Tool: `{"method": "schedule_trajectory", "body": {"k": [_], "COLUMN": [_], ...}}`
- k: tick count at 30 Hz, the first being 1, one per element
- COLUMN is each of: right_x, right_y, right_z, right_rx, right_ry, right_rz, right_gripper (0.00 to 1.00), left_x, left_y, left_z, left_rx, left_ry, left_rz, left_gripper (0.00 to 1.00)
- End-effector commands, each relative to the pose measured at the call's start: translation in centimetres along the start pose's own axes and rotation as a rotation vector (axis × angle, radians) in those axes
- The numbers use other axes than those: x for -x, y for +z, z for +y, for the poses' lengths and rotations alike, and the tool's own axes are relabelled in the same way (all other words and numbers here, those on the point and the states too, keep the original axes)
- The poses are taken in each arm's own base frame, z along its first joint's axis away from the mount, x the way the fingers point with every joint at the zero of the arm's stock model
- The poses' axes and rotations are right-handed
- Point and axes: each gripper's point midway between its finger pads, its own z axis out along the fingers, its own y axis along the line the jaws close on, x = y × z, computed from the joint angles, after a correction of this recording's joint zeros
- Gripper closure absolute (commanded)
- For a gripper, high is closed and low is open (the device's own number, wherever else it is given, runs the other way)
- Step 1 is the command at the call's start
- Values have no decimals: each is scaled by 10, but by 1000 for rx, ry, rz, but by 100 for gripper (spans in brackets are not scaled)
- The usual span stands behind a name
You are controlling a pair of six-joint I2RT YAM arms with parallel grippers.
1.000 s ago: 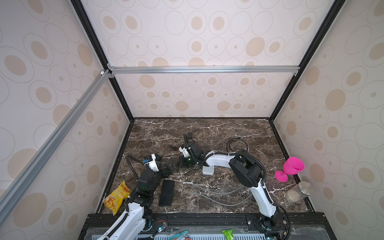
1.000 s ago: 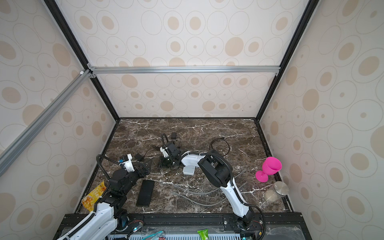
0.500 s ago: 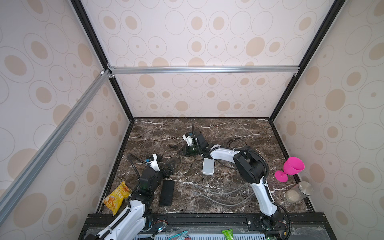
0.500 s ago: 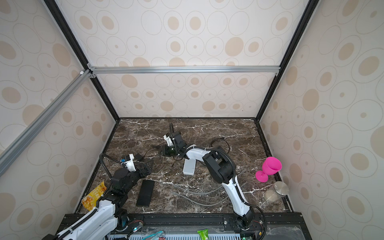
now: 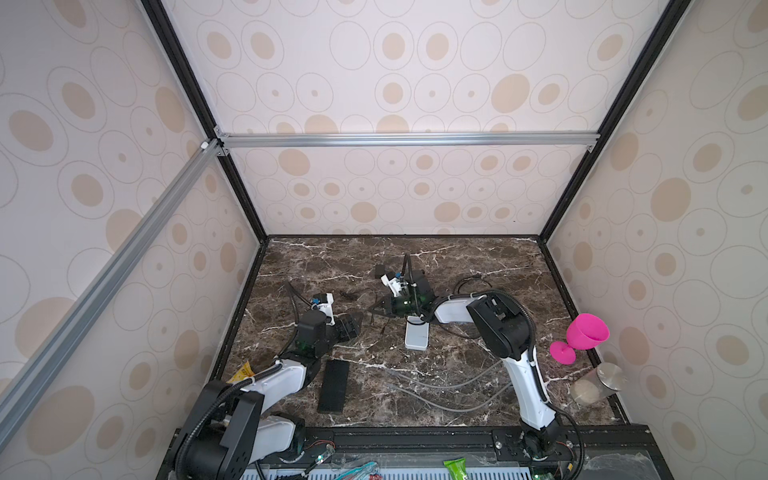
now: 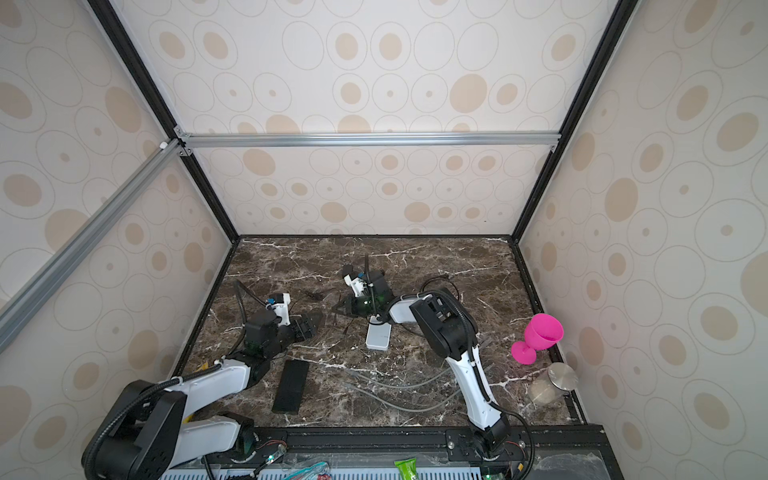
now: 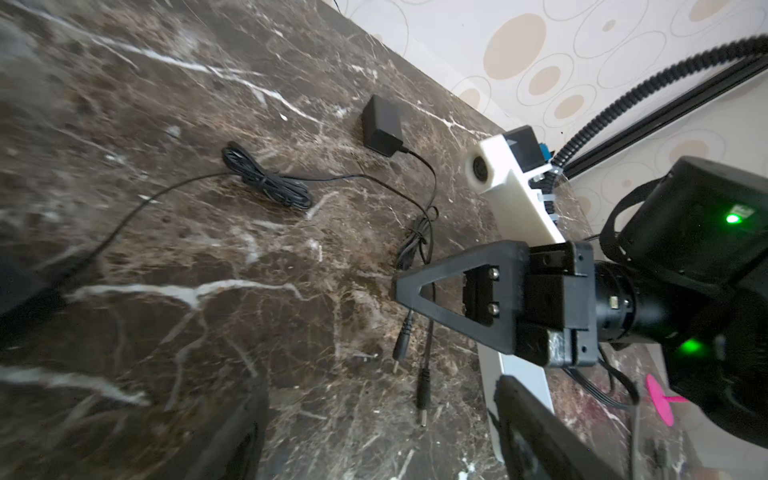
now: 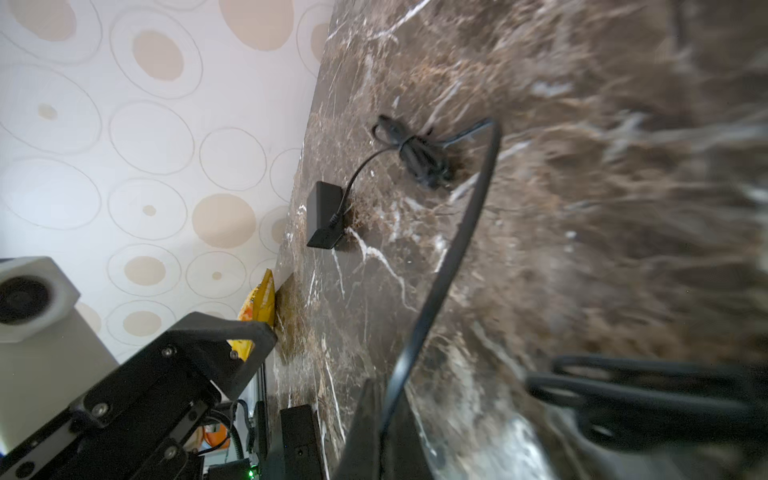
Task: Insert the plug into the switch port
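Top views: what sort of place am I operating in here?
Most likely a purpose-built robot test cell, not a real room: patterned wall panels held in a black and aluminium frame, a marble-look tabletop, and a left arm and right arm mounted on a rail at its front edge.

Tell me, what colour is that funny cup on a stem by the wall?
The cup is bright pink all over; it shows best in a top view.
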Motion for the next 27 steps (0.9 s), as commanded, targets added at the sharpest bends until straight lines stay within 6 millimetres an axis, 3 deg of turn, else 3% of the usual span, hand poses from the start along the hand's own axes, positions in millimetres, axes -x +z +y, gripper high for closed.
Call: {"method": "schedule_trajectory", "body": {"k": [1,4,10,15,27], "right_x": [21,22,25,25,24], "right_y": [-11,-13,-18,-22,-19], "right_z": [26,27,43,51,51], "right_rx": [115,130,203,246,256], "right_ry": [-23,-27,-52,-57,-37], "right_rz": [-71,-83,-113,-124,-104], "right_gripper": [100,100,100,100,100], "left_x": [0,-9,-22,-25,-24], "left_y": [14,27,47,54,53], "left_z": [-30,-40,-33,-31,-30], "left_rx": [-82,-85,-40,-33,-25], "left_ry": [90,126,122,118,118], "left_rz": [54,110,200,228,218], "left_gripper": [25,33,56,68,74]}}
